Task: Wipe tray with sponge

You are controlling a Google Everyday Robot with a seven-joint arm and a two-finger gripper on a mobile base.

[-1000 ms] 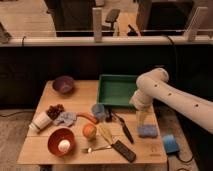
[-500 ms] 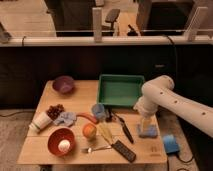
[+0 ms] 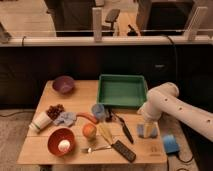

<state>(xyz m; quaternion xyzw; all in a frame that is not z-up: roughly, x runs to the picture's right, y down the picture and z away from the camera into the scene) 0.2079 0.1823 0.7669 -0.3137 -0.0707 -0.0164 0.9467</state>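
Hanging low at the right front of the table (image 3: 80, 93), the gripper (image 3: 147, 125) sits right over the sponge (image 3: 150, 133), whether it has a hold I cannot tell, and a shallow pinch there could let the sponge slip off the edge before reaching the green tray (image 3: 120, 103) just behind.

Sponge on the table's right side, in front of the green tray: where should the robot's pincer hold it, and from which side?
Probably from straight above, closing across two opposite side walls. The sponge lies flat as a low block on the table, so only its sides offer a hold, and they look free of neighbours. The pincer hangs directly over it.
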